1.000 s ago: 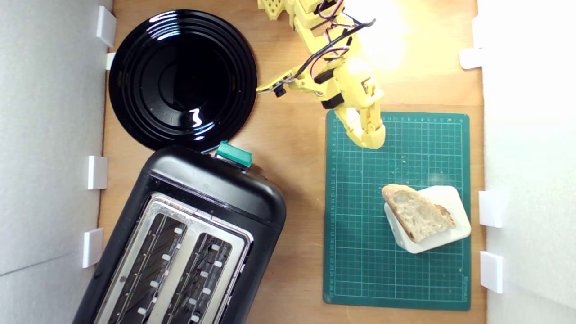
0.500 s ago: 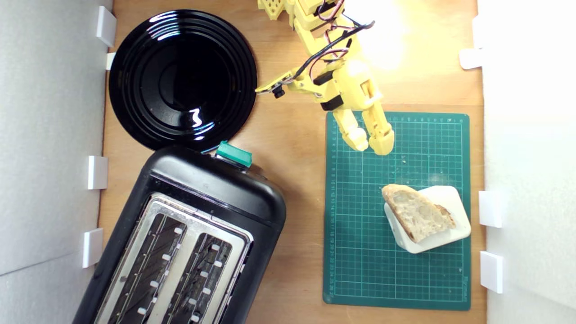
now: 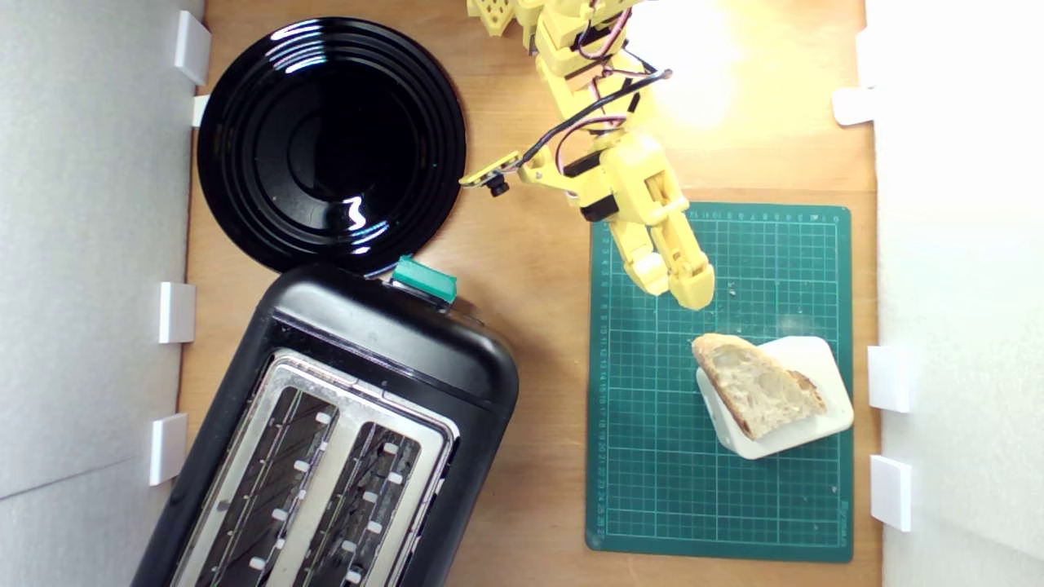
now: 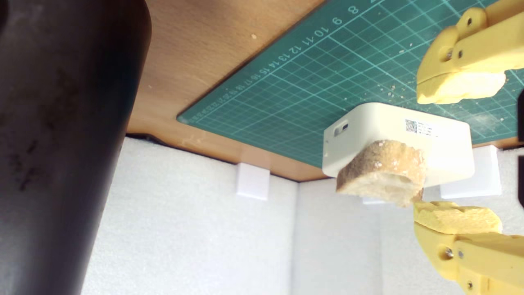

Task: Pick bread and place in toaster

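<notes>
Bread [image 3: 758, 390] is lying flat on top of the white block [image 3: 816, 359], its crusty tip hanging over the block's edge toward the exterior view's left. Block sits on the green cutting mat [image 3: 652, 473], near the mat's edge on the exterior view's right. In my wrist view the bread [image 4: 382, 174] shows crust side on, resting on the white block [image 4: 442, 143], with crumbs scattered on the mat [image 4: 286, 102].

My gripper [image 3: 675, 289] is above the mat, just short of the bread, not touching it. Jaws are spread apart with nothing between them; wrist view shows the two yellow fingertips [image 4: 458, 88] on either side of the bread's line, gripper [image 4: 458, 153] empty.

Toaster [image 3: 326, 440] is well apart, at the lower part of the exterior view's left, both slots empty, green lever knob [image 3: 424, 280] at its upper end. Black plate [image 3: 330, 143] is just above it, on the wooden table [image 3: 538, 326].
</notes>
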